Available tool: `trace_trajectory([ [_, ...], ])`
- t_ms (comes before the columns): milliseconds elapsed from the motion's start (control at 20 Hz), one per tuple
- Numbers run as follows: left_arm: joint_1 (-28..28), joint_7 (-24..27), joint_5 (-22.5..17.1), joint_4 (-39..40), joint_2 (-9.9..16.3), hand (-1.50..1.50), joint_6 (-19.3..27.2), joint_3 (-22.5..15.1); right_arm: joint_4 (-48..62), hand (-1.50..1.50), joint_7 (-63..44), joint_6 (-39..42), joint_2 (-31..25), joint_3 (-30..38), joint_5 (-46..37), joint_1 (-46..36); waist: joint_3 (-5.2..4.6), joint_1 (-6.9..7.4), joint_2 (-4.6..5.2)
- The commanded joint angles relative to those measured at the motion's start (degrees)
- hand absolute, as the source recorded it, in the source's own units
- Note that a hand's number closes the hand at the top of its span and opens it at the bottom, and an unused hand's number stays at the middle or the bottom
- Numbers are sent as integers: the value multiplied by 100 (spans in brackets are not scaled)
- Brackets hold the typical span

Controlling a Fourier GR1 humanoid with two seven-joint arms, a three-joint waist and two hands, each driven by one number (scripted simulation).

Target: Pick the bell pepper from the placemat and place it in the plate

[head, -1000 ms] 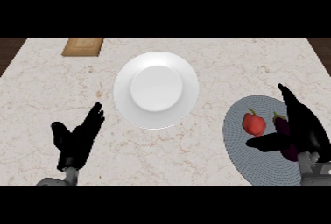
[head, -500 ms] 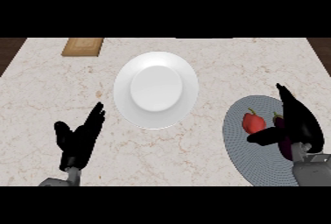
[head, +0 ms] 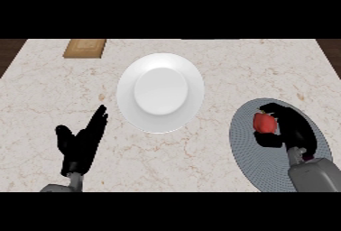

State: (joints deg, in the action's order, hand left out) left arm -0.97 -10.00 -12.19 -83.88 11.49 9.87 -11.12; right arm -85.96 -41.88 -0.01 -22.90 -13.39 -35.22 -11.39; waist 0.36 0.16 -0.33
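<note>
Head view: right robot hand (head: 288, 131) curled round bell pepper (head: 265, 122).

You have one white plate (head: 160, 92), one grey placemat (head: 256, 155), one red bell pepper (head: 264, 122) and one small wooden board (head: 85, 48) on the bench (head: 266, 67). Two robot hands show: left robot hand (head: 80, 144), right robot hand (head: 288, 128).
</note>
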Motion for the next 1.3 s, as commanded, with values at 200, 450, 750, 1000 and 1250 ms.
trace_trajectory([
  [200, 172, -44, -26, 229, -7, 0, -290, 176, 652, 150, 297, 71, 155, 91, -574, -570, -36, 18, 36],
  [450, -55, -196, 43, 250, -96, 0, -294, -26, 141, 150, -959, -6, 1835, -1645, -1536, -1021, -63, 372, 54],
  [750, -198, -116, 120, 295, -185, 0, -497, -304, 359, 150, -1713, -494, 2267, -2914, -1727, -1834, -68, 1000, 99],
  [1000, -347, -259, 128, 369, -116, 0, -525, -272, 225, 150, -2386, -1388, 2283, -3346, -2476, -2864, -61, 952, 3],
  [1250, -388, -305, 138, 434, -191, 0, -472, -286, 304, 150, -3078, -2053, 2286, -3384, -2840, -3268, -55, 875, 19],
])
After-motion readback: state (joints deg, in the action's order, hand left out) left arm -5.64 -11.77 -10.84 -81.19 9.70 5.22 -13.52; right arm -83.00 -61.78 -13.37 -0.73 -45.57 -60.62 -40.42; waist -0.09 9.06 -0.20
